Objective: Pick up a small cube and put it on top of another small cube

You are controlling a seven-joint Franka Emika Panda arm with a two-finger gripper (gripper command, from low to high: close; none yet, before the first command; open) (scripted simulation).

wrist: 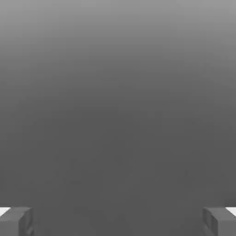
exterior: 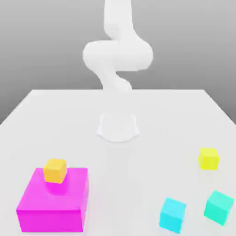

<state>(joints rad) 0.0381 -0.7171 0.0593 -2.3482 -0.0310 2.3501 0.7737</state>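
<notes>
The small lemon-yellow cube rests on the white table at the exterior view's right. Nearer the front edge on that side sits the green-teal cube. The white arm rises from its base at the back middle of the table, well away from both cubes. In the hand view my gripper is open, its two grey fingertips far apart with nothing between them and only grey background beyond.
A large magenta block stands at the front of the exterior view's left, with an orange-yellow cube on top of it. A light cyan cube lies just left of the green-teal one. The arm's round base sits mid-table.
</notes>
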